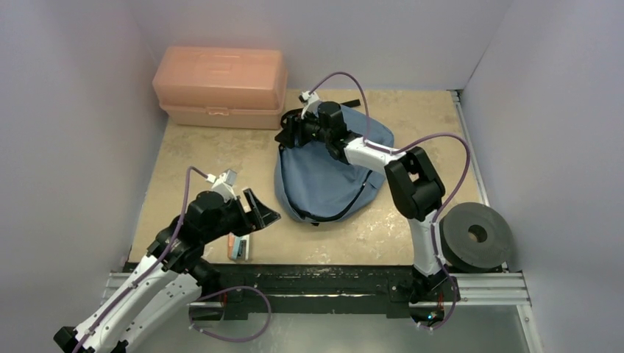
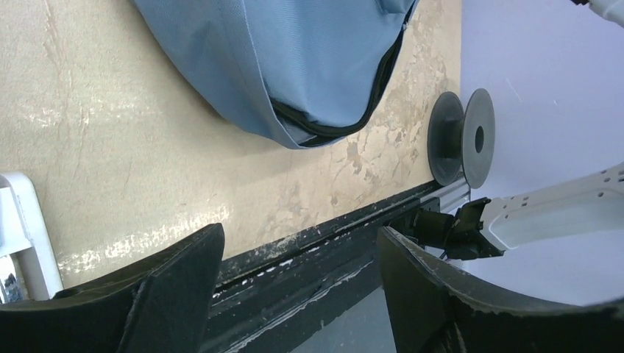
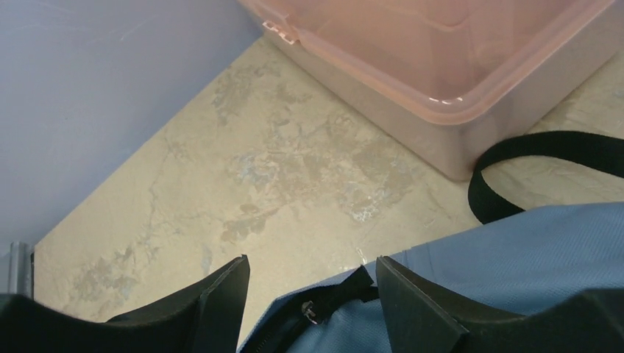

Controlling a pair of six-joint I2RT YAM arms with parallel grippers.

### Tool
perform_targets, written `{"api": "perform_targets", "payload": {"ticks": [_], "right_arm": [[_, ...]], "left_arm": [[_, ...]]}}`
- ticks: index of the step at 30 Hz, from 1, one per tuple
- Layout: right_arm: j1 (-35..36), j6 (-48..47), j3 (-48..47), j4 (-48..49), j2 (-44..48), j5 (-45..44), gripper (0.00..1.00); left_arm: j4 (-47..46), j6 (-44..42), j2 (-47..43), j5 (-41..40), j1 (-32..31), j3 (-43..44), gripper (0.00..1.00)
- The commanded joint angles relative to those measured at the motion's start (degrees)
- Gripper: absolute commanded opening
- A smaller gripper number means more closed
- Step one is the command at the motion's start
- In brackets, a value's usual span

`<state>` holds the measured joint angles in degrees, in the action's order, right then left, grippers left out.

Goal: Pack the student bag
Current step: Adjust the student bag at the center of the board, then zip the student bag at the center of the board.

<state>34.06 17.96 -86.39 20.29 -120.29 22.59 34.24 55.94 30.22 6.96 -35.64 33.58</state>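
A: Which step is in hand?
B: Opening, likely. The student bag [image 1: 324, 180] lies mid-desk, toward the far edge. The right gripper [image 3: 313, 268] hovers spread over its zipper [image 3: 324, 301], gripping nothing.
A: And the left gripper [image 2: 298, 246]?
B: Wide and empty, by the near-left corner. Next, the right one must pinch the zipper pull precisely.

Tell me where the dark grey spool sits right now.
In the top view the dark grey spool lies at the table's near right corner, just right of the right arm's base, apart from the blue bag.
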Motion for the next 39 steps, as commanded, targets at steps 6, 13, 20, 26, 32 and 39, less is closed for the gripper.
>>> {"api": "perform_targets", "payload": {"ticks": [6,13,20,26,32,39], "right_arm": [[-1.0,1.6,-4.9,4.3,-2.8,8.1,0.54],[-1.1,-0.1,-3.2,2.9,-1.9,3.9,0.58],[-1.3,-3.2,-3.8,-1.4,-1.3,0.9,0.67],[-1.1,-1.5,-3.7,-2.0,-2.0,3.3,0.56],[-0.7,2.9,1.4,4.8,-1.0,6.1,0.44],[-0.5,7.5,2.4,9.5,-1.7,8.7,0.47]], "left_arm": [[-1.6,0.0,2.0,2.7,0.3,1.1,0.76],[-1.0,-0.5,1.9,2.4,0.4,1.8,0.76],[-1.9,0.0,2.0,3.0,0.3,1.2,0.76],[-4.5,1.7,1.6,3.9,0.3,-0.7,0.76],[-3.0,1.1,1.1,2.5,0.4,0.8,0.76],[-0.7,-0.8,1.6,1.0,0.6,3.9,0.76]]}}
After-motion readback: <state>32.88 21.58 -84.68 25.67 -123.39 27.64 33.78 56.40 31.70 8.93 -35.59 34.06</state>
